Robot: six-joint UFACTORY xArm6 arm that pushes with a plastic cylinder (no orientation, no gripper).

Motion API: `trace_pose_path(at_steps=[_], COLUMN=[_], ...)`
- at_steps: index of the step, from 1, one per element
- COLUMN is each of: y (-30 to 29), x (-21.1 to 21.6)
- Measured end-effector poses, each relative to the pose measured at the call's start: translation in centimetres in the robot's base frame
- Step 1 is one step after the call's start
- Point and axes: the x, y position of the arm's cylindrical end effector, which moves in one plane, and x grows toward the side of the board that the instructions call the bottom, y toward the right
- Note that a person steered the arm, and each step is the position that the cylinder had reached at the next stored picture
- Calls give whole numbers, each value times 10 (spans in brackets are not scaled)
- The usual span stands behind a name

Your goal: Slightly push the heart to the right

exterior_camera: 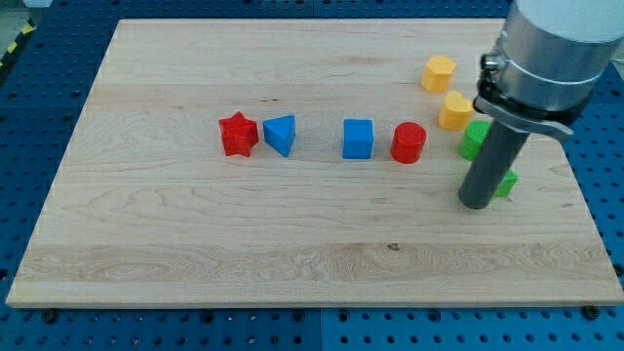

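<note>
Wooden board (195, 234), my tip (476, 205) between two half-hidden green blocks (473, 139), no fingers, holding nothing

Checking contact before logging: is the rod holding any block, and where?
Nothing is held. My tip only pushes; it stands beside the green blocks.

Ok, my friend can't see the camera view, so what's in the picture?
My tip rests on a wooden board, near two green blocks at the view's right. Two yellow blocks sit above; a red star, blue triangle, blue cube and red cylinder line the middle.
</note>
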Motion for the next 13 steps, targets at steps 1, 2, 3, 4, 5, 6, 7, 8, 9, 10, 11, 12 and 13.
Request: trace_pose_path(at_steps=[1, 2, 3, 4, 5, 6, 7, 8, 9, 10, 11, 12, 13], y=[8, -7, -12, 39, 136, 166, 166, 164, 160, 111, 29, -53, -118], x=[0, -2, 11, 18, 18, 16, -34, -139, -201, -253, -302, -311, -293])
